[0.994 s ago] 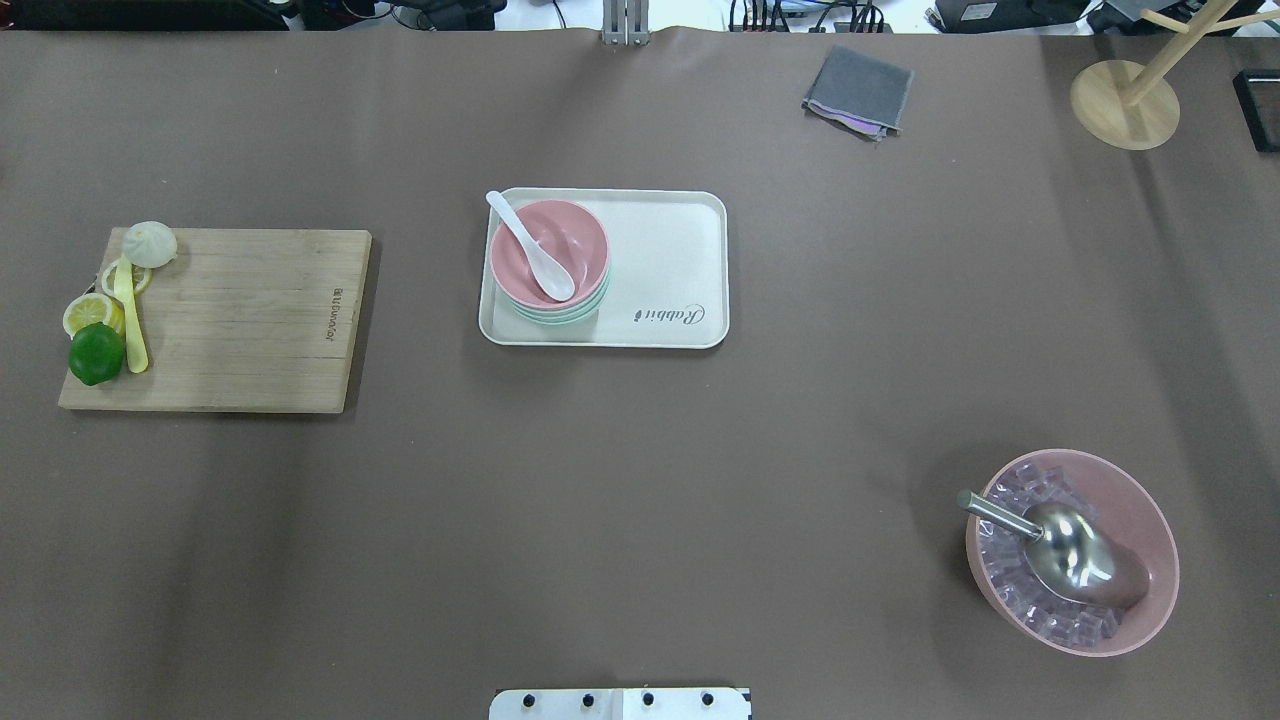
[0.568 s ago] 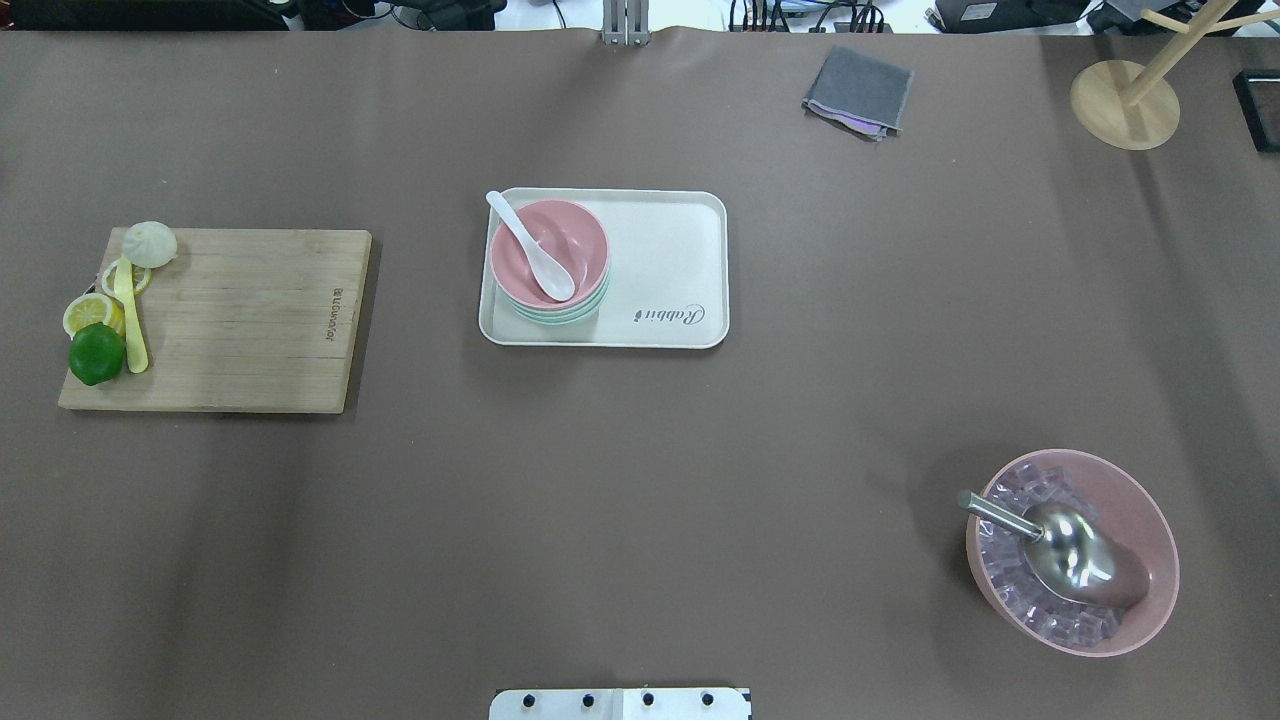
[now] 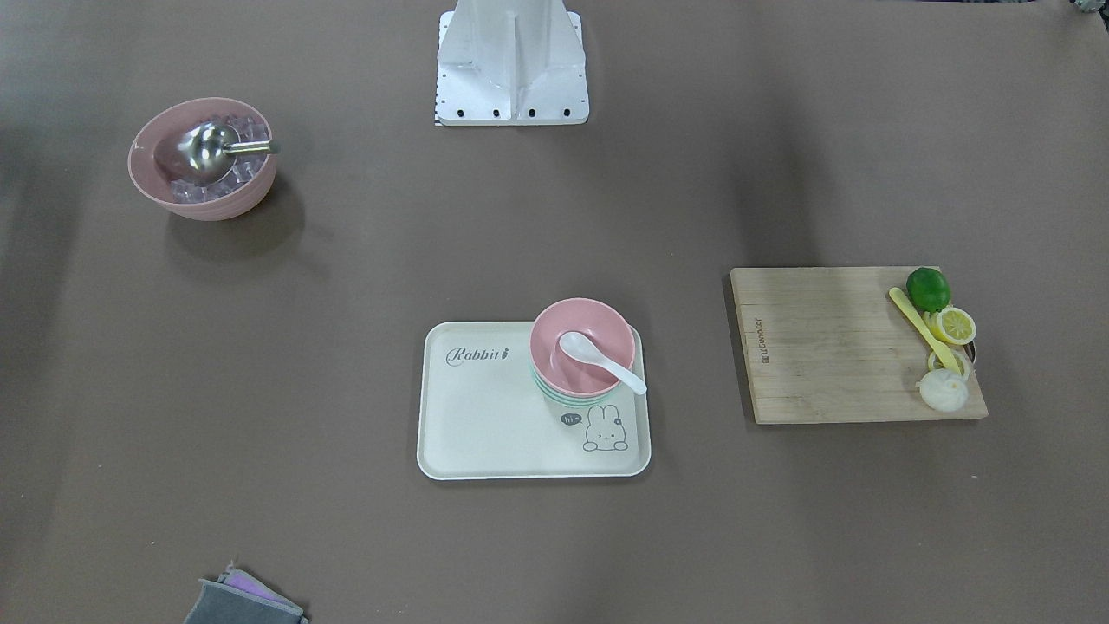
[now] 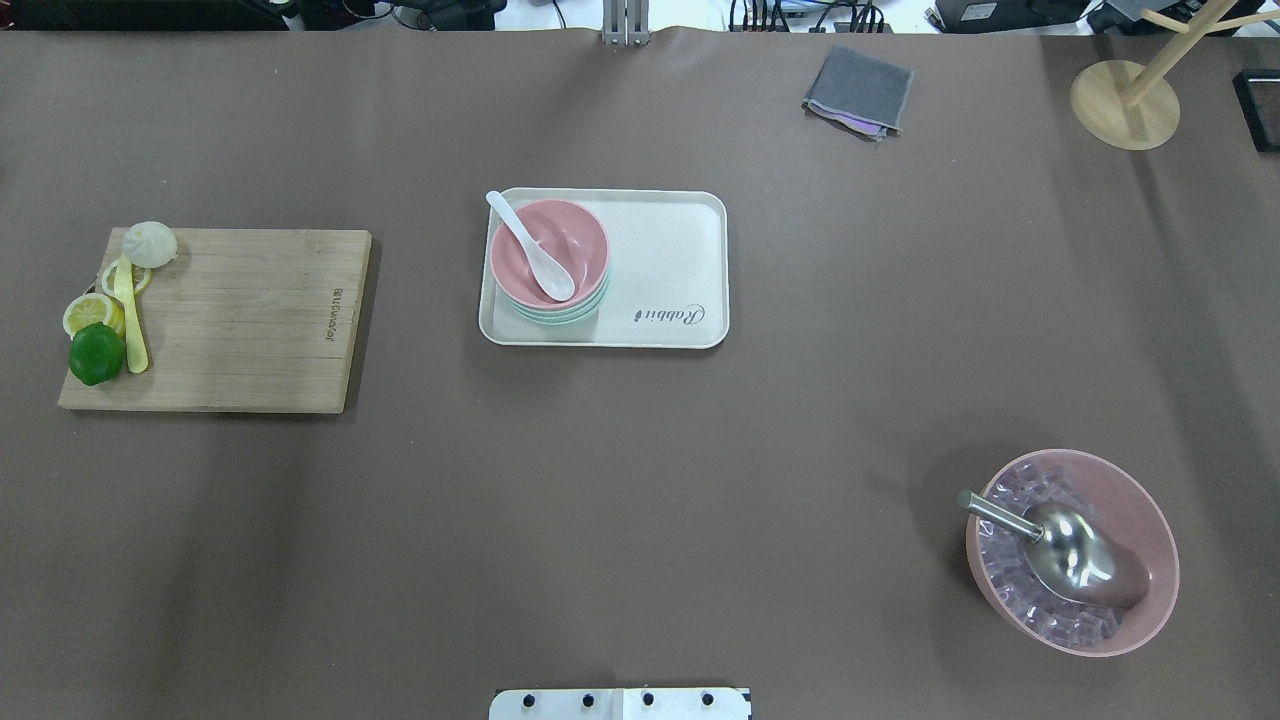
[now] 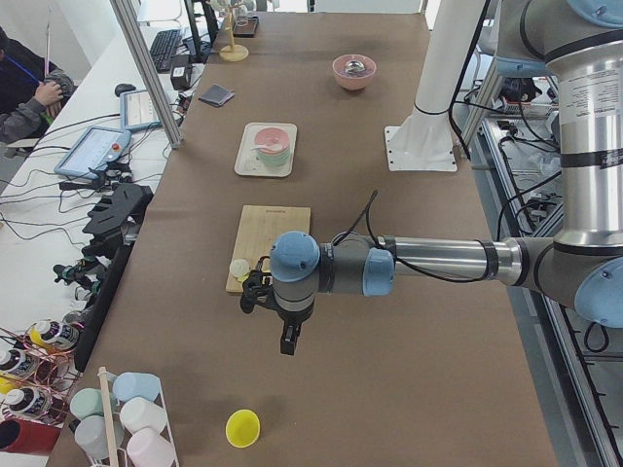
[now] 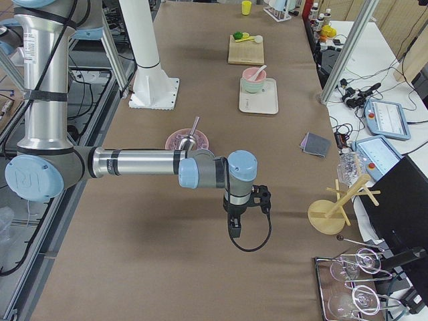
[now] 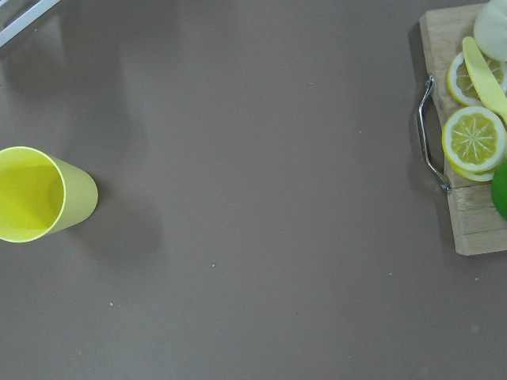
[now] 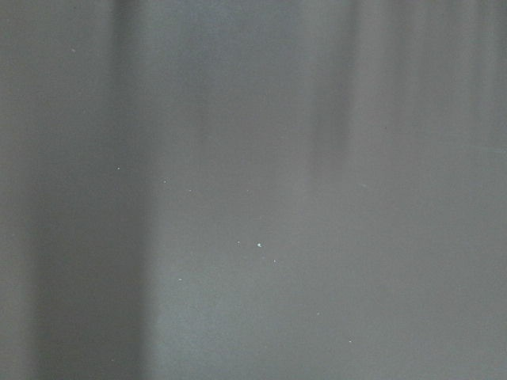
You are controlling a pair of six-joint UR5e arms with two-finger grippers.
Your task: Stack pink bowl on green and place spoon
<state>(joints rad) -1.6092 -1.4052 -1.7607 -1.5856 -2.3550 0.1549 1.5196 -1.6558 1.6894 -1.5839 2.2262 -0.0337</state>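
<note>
On the desk point(image 4: 640, 480), on a cream tray point(image 4: 670, 250), the pink bowl point(image 4: 582, 243) is pictured nested on the green point(image 4: 562, 313), with the spoon point(image 4: 540, 262) laid inside. Bowl and spoon are judged light, stiff and slippery, best taken by rim and handle. Whether the left tool point(image 5: 288, 342) and the right tool point(image 6: 233, 231), both well apart from the tray, are clenched cannot be told.

Flat matte grey-brown bench point(image 8: 253, 119) fills the view; faint vertical bands of shade; scattered tiny white specks point(image 8: 259, 245).
</note>
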